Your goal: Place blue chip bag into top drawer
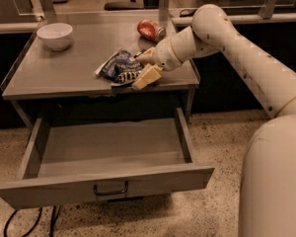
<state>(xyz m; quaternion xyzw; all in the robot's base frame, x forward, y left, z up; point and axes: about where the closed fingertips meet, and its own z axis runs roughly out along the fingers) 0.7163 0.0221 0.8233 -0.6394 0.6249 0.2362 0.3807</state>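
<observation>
Lab or workshop: grey metal table [54, 78], speckled floor [214, 142], pincer [144, 68] above it.

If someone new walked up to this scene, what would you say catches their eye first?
Probably the big white arm reaching in from the right, its tool down at the crumpled blue chip bag near the tabletop's front edge. Next, the top drawer below, pulled wide open with nothing visible inside. After that, the white bowl at the back left corner and a red can lying behind the bag.
</observation>
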